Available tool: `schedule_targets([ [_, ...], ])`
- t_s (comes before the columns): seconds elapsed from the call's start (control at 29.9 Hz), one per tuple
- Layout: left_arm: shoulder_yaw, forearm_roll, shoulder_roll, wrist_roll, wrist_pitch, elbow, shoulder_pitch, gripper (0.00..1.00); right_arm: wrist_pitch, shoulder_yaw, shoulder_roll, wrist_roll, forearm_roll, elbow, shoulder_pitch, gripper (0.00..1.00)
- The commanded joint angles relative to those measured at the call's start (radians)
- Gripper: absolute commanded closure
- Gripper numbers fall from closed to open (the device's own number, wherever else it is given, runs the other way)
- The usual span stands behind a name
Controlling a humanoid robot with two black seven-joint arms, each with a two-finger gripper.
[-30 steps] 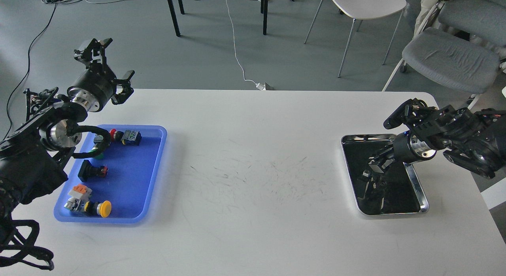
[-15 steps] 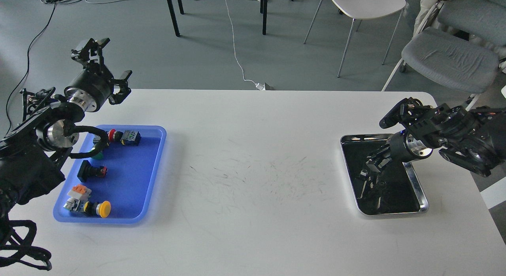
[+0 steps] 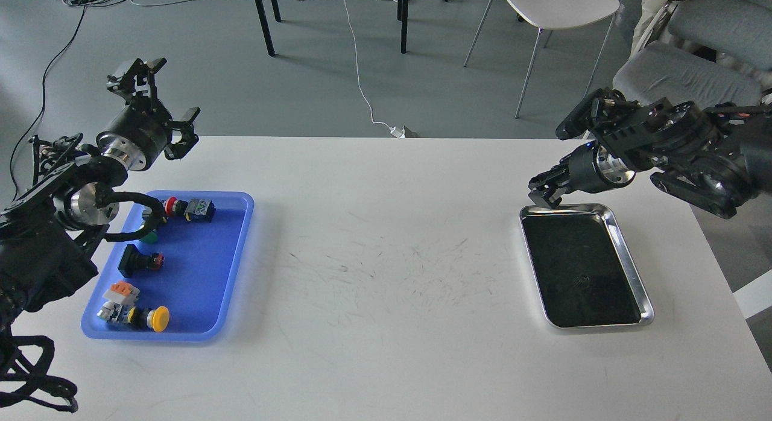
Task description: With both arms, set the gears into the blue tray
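The blue tray (image 3: 205, 270) lies at the table's left and holds several push-button switches. My left gripper (image 3: 172, 90) is raised beyond the tray's far-left corner, open, with nothing between its fingers. My right gripper (image 3: 543, 195) hangs over the far-left corner of the shiny steel tray (image 3: 630, 261). Its dark fingers are seen small and cannot be told apart. I cannot make out any gears. Only a faint round mark (image 3: 582, 281) shows on the steel tray's dark inside.
In the blue tray lie a yellow-cap button (image 3: 158, 318), a black switch (image 3: 137, 262), a red-cap one (image 3: 175, 206) and a green one (image 3: 149, 235). Chairs (image 3: 684, 89) stand beyond the table's far right edge.
My right gripper has risen out of the steel tray and moved back and left to above its far-left corner. The left arm has barely shifted.
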Motion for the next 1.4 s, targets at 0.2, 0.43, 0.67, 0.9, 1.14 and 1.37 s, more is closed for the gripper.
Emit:
schedule_targets([
  [0.2, 0.003, 0.000, 0.038, 0.002, -0.001, -0.002, 0.003, 0.01, -0.021, 0.118, 0.147, 0.000, 0.100, -0.015, 0.009, 0.99],
  [0.43, 0.003, 0.000, 0.086, 0.003, -0.004, -0.005, 0.004, 0.01, -0.099, 0.156, 0.267, 0.000, 0.114, -0.033, 0.000, 0.99],
  [0.67, 0.003, 0.000, 0.141, 0.006, -0.015, -0.012, 0.012, 0.01, -0.151, 0.164, 0.364, 0.000, 0.114, -0.033, -0.020, 0.99],
  [0.9, 0.003, 0.000, 0.161, 0.006, -0.027, -0.019, 0.020, 0.01, -0.194, 0.150, 0.364, 0.000, 0.111, -0.042, -0.028, 0.99],
  [1.14, 0.003, 0.000, 0.173, 0.008, -0.024, -0.034, 0.020, 0.01, -0.297, 0.150, 0.364, 0.000, 0.114, -0.024, -0.089, 0.99],
  [1.37, 0.003, 0.000, 0.190, 0.009, -0.026, -0.035, 0.021, 0.01, -0.403, 0.149, 0.364, 0.000, 0.110, -0.013, -0.158, 0.99],
])
